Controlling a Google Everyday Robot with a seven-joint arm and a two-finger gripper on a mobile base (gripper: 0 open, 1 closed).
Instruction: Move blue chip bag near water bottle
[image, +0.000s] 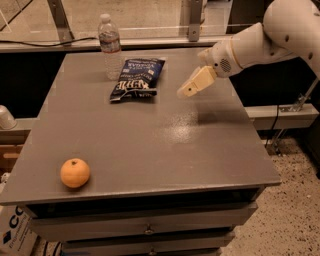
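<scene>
The blue chip bag (137, 80), dark navy with white lettering, lies flat on the grey table (150, 135) at the back left. The water bottle (109, 46), clear with a white cap, stands upright just behind and left of the bag, close to it. My gripper (189, 89) with cream fingers hangs above the table to the right of the bag, clear of it and holding nothing.
An orange (75, 173) sits near the table's front left corner. A metal rail and glass panel (150, 42) run behind the table. Drawers (150, 225) are below the tabletop. A white box (12, 230) stands on the floor at left.
</scene>
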